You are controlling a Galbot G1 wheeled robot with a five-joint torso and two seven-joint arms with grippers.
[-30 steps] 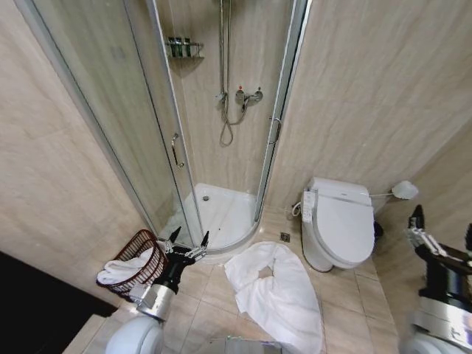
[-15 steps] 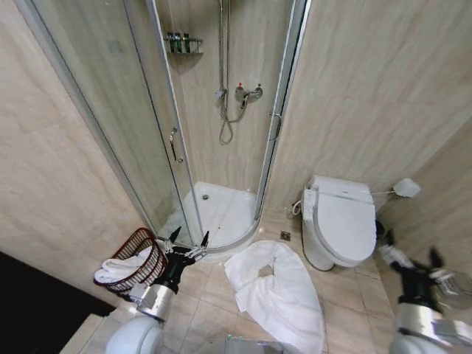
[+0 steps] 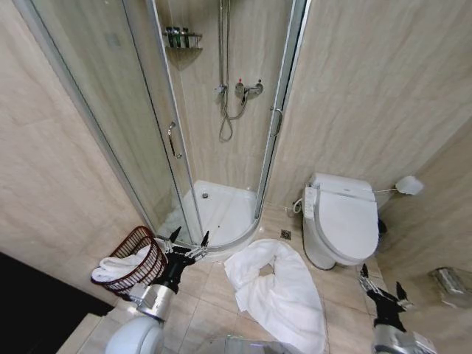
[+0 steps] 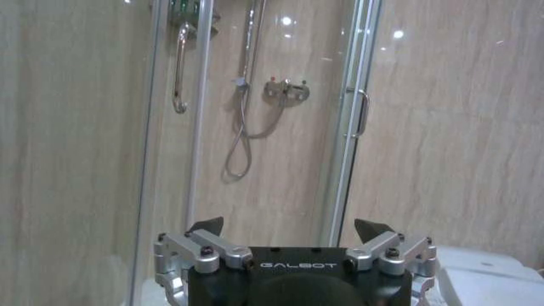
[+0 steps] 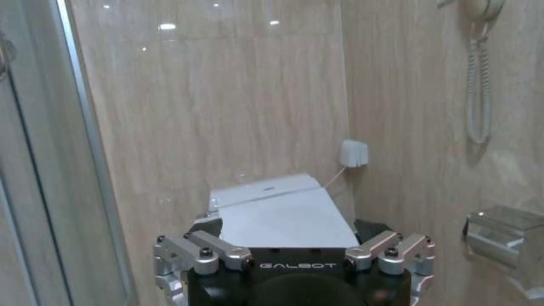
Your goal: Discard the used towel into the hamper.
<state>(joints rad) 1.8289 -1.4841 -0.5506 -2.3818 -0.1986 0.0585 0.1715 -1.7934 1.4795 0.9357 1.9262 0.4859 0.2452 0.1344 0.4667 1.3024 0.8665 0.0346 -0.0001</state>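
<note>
A large white towel [image 3: 280, 295] lies crumpled on the tiled floor between the shower and the toilet. The hamper [image 3: 153, 259], a round red-brown slatted basket, stands at the lower left against the wall, and a second white towel [image 3: 114, 267] hangs over its rim. My left gripper [image 3: 188, 240] is open and empty just right of the hamper, left of the floor towel; in the left wrist view the left gripper [image 4: 289, 226] faces the shower. My right gripper [image 3: 381, 284] is open and empty, low at the right beside the toilet; the right gripper [image 5: 289, 229] points toward the toilet.
A curved glass shower cabin [image 3: 110, 110] with a white tray [image 3: 221, 210] fills the back left. A white toilet [image 3: 343, 221] stands at the right wall. A floor drain [image 3: 285, 235] sits between them. A metal holder [image 5: 506, 233] is mounted on the right wall.
My right arm has dropped from high at the right edge to low beside the toilet. The camera has shifted slightly. The left arm and both towels have stayed put.
</note>
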